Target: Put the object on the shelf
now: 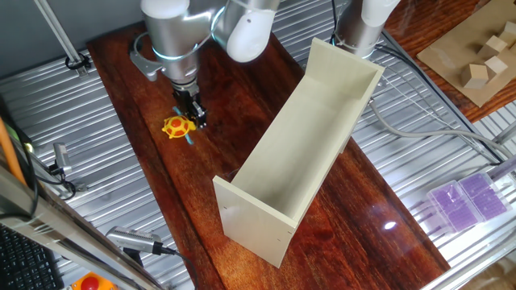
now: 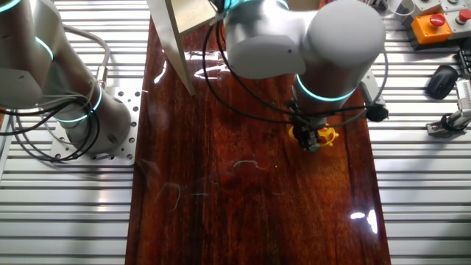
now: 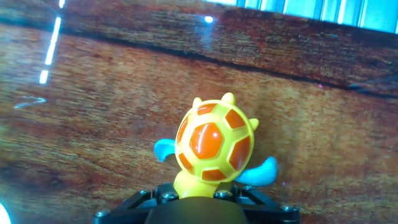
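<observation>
The object, a small yellow toy turtle (image 1: 177,126) with an orange-red shell and light-blue flippers, is held just above the dark wooden tabletop at its left side. My gripper (image 1: 193,115) points down at it, with its jaws closed on the turtle's yellow end. In the hand view the turtle (image 3: 214,144) fills the middle, and its yellow end sits between the black jaw parts at the bottom edge. The other fixed view shows the turtle (image 2: 324,136) partly hidden under my wrist. The shelf (image 1: 310,137), a long cream-white trough, stands to the right of the turtle.
A brown cardboard tray (image 1: 451,56) with pale wooden blocks (image 1: 477,75) is at the far right. A purple box (image 1: 472,197) lies on the ribbed metal bench. A second arm's base (image 2: 81,118) stands beside the table.
</observation>
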Controlling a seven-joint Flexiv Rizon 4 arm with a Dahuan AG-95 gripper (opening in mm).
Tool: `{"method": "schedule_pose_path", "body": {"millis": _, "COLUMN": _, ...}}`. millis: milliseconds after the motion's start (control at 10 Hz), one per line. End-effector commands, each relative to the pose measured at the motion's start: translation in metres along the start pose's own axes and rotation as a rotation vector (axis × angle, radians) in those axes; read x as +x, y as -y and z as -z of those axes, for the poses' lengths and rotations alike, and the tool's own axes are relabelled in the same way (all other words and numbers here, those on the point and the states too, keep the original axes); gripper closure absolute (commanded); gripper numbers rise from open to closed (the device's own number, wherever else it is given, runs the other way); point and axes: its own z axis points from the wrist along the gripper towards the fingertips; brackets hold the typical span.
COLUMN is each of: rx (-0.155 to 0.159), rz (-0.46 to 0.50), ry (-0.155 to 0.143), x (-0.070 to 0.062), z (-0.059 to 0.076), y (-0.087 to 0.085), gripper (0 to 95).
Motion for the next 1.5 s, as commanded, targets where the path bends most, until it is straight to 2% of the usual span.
{"method": "schedule_pose_path", "body": {"millis": 100, "rx": -0.006, "rz": 0.010, "ry": -0.009, "x": 0.001, "z": 0.020, "y": -0.004, "gripper": 95.0}}
{"method": "schedule_pose_path", "body": {"millis": 500, "rx": -0.048, "rz": 0.049, "ry": -0.028, "x": -0.002, "z": 0.060, "y": -0.002, "gripper": 95.0}}
{"method": "schedule_pose_path", "body": {"millis": 700, "rx": -0.038, "rz": 0.100, "ry": -0.046, "x": -0.002, "z": 0.060, "y": -0.002, "gripper": 95.0}}
{"method": "schedule_pose_path", "body": {"millis": 900, "rx": -0.045, "rz": 0.140, "ry": -0.046, "x": -0.002, "z": 0.060, "y": -0.002, "gripper": 95.0}}
{"method": "schedule_pose_path", "body": {"millis": 1300, "rx": -0.045, "rz": 0.153, "ry": -0.054, "x": -0.002, "z": 0.060, "y": -0.002, "gripper": 95.0}}
{"method": "schedule_pose_path", "body": {"millis": 1500, "rx": -0.082, "rz": 0.161, "ry": -0.047, "x": -0.001, "z": 0.064, "y": -0.004, "gripper": 95.0}}
